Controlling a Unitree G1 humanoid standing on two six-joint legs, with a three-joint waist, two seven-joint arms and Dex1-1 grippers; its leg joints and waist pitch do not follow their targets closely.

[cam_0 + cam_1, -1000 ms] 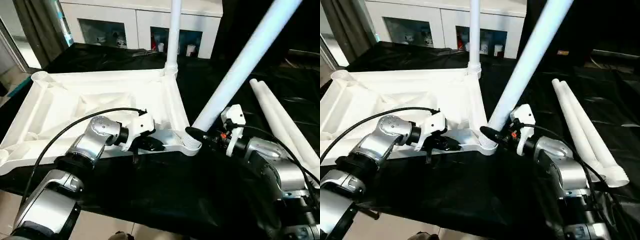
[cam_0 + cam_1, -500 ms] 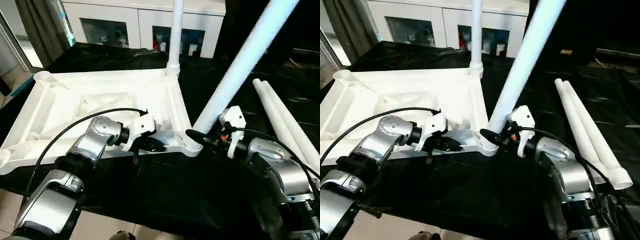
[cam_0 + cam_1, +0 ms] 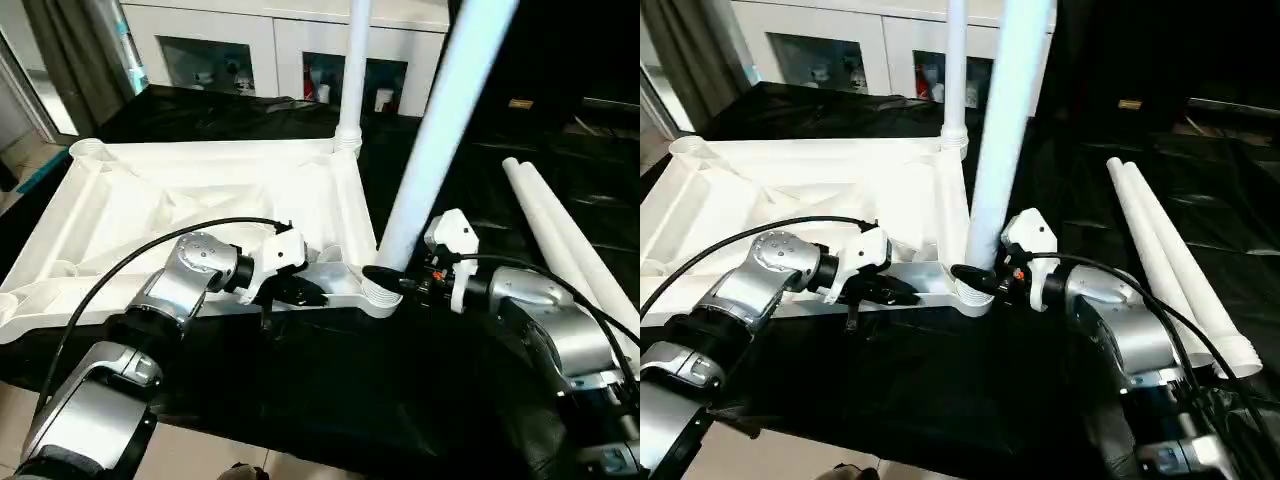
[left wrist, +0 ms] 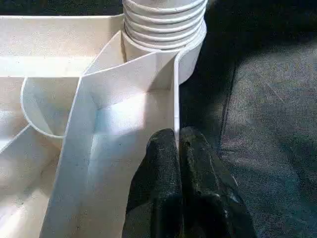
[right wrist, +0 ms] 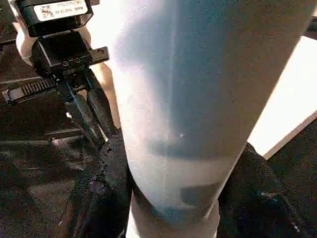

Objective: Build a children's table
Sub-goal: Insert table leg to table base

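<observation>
Tabletop lies underside-up on the black surface. Right pincer is clamped round the base of a leg standing in the corner socket at 5 o'clock of the top. Left pincer is closed on the near rim just beside that socket, steadying it. Another leg stands at the 1 o'clock corner; two spare legs lie at 3 o'clock.

Best handling, I'd judge: keep the leg plumb, press straight down, rim pinned (tilt would bind it). Seating depth is hard to make out; leg tops are cut off.
</observation>
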